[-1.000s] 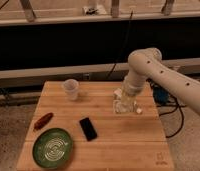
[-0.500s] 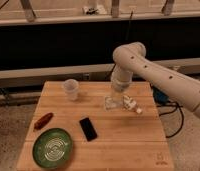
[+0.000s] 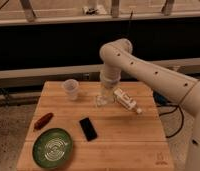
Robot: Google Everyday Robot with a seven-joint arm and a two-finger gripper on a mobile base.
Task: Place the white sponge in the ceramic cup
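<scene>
The ceramic cup (image 3: 70, 88) stands upright on the wooden table (image 3: 123, 145), at its back left. My gripper (image 3: 104, 100) hangs from the white arm, pointing down well above the table, a little right of the cup and apart from it. A small pale block, the white sponge (image 3: 102, 102), shows at the gripper's lower end, held between the fingers. The sponge is partly hidden by the gripper.
A white labelled bottle (image 3: 127, 101) lies right of the gripper. A black phone (image 3: 88, 128) lies at the table's middle front. A green round plate (image 3: 53, 147) is at the front left, with a reddish-brown object (image 3: 43, 120) behind it.
The arm has swung left across the table, carrying the gripper from beside the white bottle towards the cup. The bottle, cup, phone and plate have not moved.
</scene>
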